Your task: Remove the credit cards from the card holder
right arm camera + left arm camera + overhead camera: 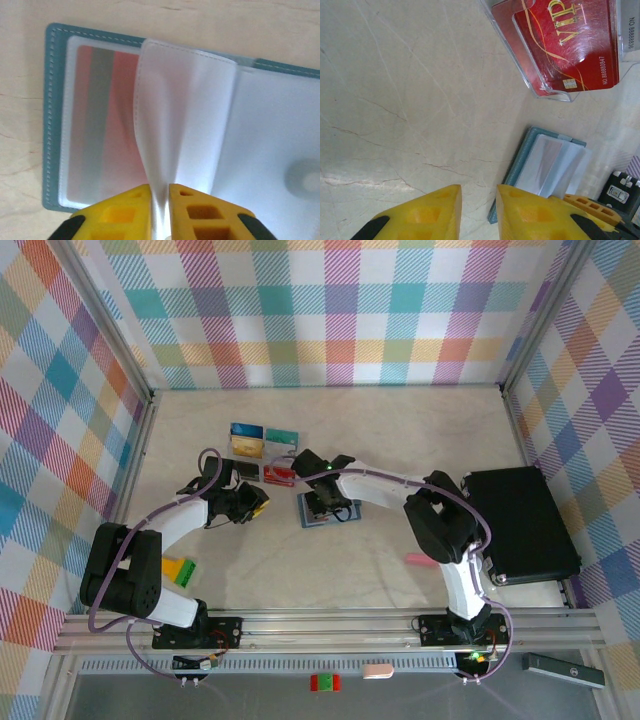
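Observation:
The teal card holder point(343, 512) lies open in the middle of the table. My right gripper point(160, 200) is shut on one of its clear plastic sleeves point(185, 110), lifting it off the page. Under the left-hand sleeve sits a red and grey credit card point(102, 125). My left gripper point(479, 210) hovers low over bare table just left of the holder point(547, 167), open a little with nothing between its yellow fingers. A red VIP card point(570, 45) lies beyond it. Several cards point(262, 452) sit in a clear plastic tray behind the grippers, seen from above.
A big black box point(520, 525) stands at the right wall. Yellow and green blocks point(180, 570) lie near the left arm's base, and a small pink item point(418, 560) lies near the right arm. Checked walls close in three sides.

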